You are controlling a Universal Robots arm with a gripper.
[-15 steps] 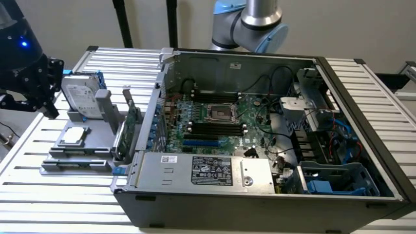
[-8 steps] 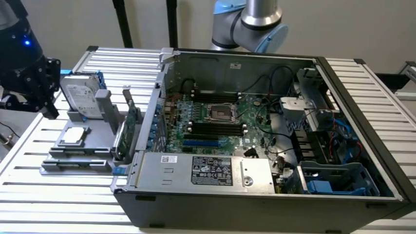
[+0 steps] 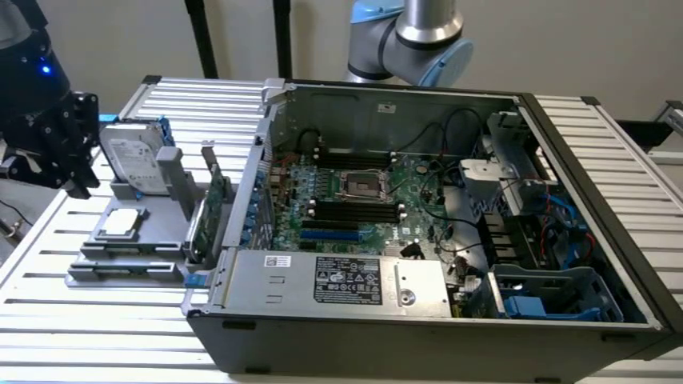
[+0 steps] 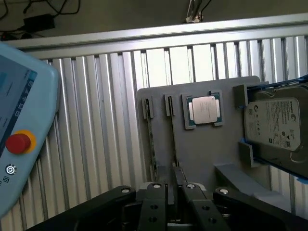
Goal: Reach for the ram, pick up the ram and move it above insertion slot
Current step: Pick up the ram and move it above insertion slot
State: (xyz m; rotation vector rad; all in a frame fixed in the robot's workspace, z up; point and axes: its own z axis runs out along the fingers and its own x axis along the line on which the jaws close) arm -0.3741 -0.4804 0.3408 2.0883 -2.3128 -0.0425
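1. One open computer case [image 3: 427, 320] sits on a slatted metal counter [image 3: 107, 336]. One robot arm [image 3: 411, 36] shows behind the case.
2. Inside the case there is one motherboard [image 3: 417, 184] with one CPU socket [image 3: 357, 186]. Long dark insertion slots [image 3: 353, 212] lie beside the socket.
3. Also in the case, one labelled power supply [image 3: 341, 280] runs along the near wall. One blue drive cage [image 3: 555, 292] sits in the near corner on the exterior view's right.
4. One grey holder [image 3: 160, 232] lies on the counter just beside the case, on the exterior view's left.
5. The holder carries one hard drive [image 3: 133, 156] standing on edge at the end farther from the camera.
6. One CPU [image 3: 121, 222] lies flat in a square pocket beside the hard drive.
7. One green card [image 3: 219, 196] stands upright along the holder edge nearest the case.
8. Two narrow grooves [image 4: 169, 108] run side by side past the CPU, on the side away from the hard drive.
9. The ram [image 4: 153, 144] appears to be the thin dark strip standing edge-on in the groove farther from the CPU. It is seated in the holder, outside the case, and not lifted.
10. The gripper [image 4: 175, 185] is seen over the holder's outer side, in line with the two grooves. I cannot tell whether it is spread or pressed together.
11. One pale blue pendant [image 4: 24, 120] with one red button [image 4: 19, 143] shows beyond the grooves, off the holder.
12. The black device [image 3: 37, 96] with a blue light is the robot's own gripper, held in the air.
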